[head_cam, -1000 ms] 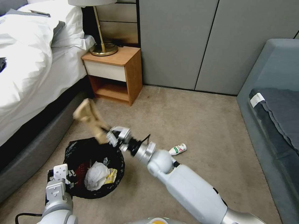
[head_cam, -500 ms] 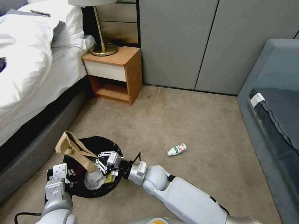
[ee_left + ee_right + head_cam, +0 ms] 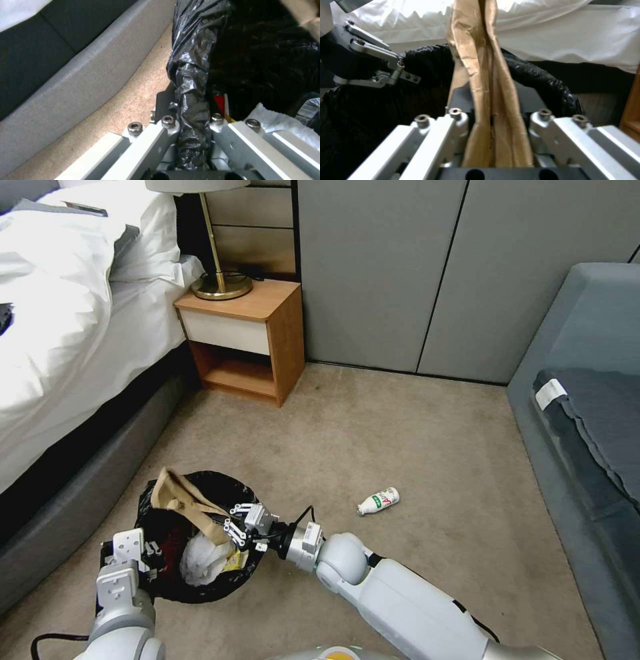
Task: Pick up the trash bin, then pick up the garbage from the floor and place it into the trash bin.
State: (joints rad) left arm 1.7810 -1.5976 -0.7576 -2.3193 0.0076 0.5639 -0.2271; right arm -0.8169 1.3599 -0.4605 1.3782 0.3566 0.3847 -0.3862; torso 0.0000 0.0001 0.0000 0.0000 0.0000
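- Holding duty falls to the left gripper, at about 7 o'clock in the head view: its fingers are pressed onto the bag-covered rim of the trash bin, with the black liner bunched between them.
- Contents of the bin: a white paper wad, a yellow wrapper and a red item lie inside.
- Step in hand, as judged: depositing the brown paper bag. The bag's lower end is inside the bin; its upper end projects above the rim toward 11 o'clock.
- Right gripper, at the 3 o'clock edge of the bin opening: its fingers are opening around the folded bag, so release has begun.
- Next move calls for spreading the right fingers further so the bag drops. Risk: the tall bag may lean over the rim and tip out.
- Remaining garbage: one small bottle lies on its side on the carpet, well apart from the bin toward 3 o'clock.
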